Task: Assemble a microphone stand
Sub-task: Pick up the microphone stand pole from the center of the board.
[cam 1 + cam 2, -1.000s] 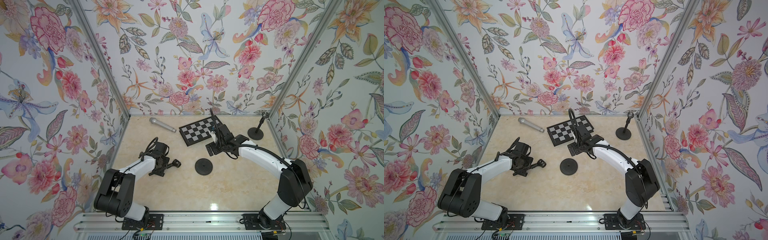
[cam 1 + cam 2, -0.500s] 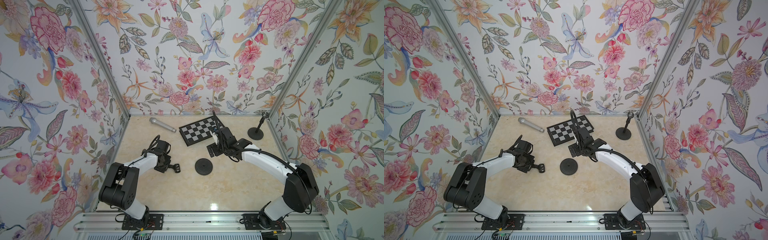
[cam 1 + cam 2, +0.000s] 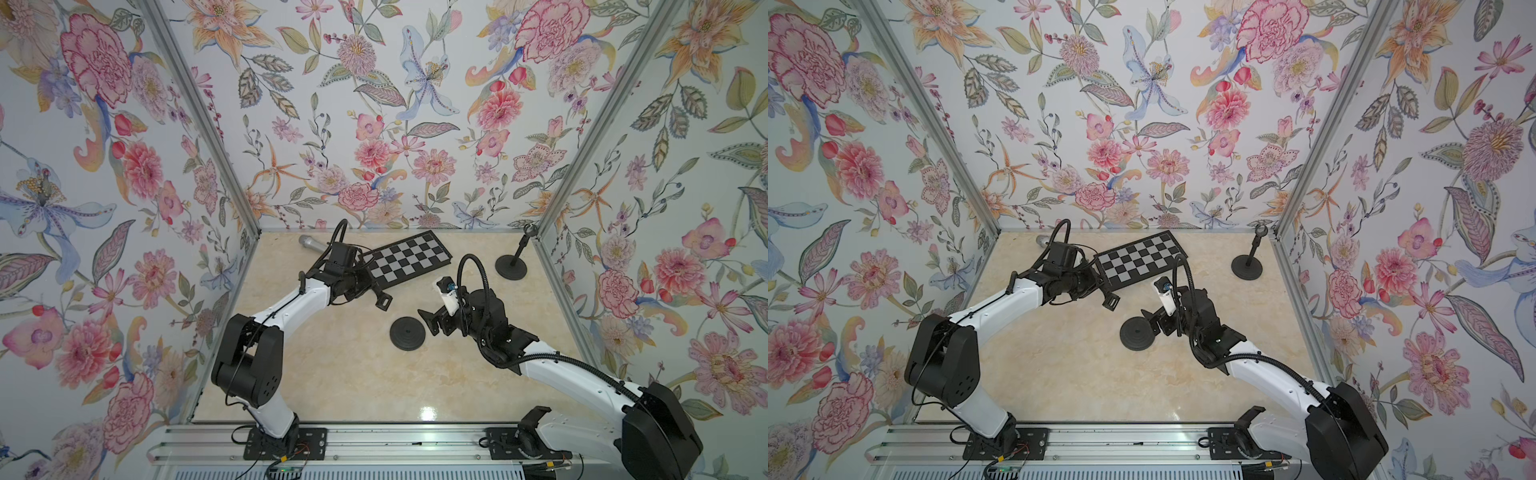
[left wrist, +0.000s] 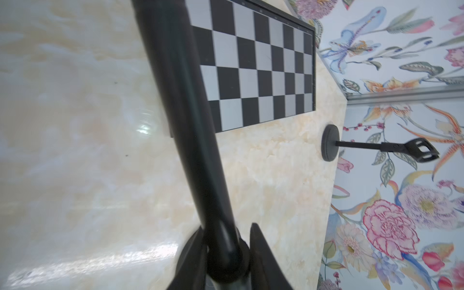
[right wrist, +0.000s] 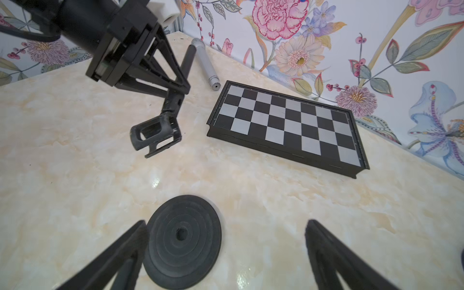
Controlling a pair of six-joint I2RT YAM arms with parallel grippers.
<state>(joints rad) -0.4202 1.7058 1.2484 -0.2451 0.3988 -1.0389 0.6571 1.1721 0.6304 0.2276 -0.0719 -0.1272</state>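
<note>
Right wrist view gives the clearest account: the left gripper point(image 5: 177, 88) is pressed together on the pole point(image 5: 188, 59), pinching it just above the clip point(image 5: 155, 135), so the pole hangs tilted with the clip end low and the plain end pointing up and away. That grip near the joint probably leaves the long plain end free to be turned toward its socket. The clip hovers well clear of the counter point(image 5: 276, 213). The right gripper point(image 5: 226, 223) is spread wide and high above the counter, beside the base point(image 5: 182, 241), which lies flat with its centre hole facing up; the disc shows behind one finger and well clear of the other, so it is off-centre in the gap, and the gripper is seemingly coming to take the pole from the left one. In both top views the base point(image 3: 407, 333) lies just beside the right gripper point(image 3: 430, 322), with the clip point(image 3: 384, 301) near it but apart, on the side of the chessboard point(image 3: 407, 262). A finished stand point(image 3: 513, 262) stands upright in the far corner, and the microphone point(image 5: 204, 62) lies on its side by the back wall, both well apart from the work.
</note>
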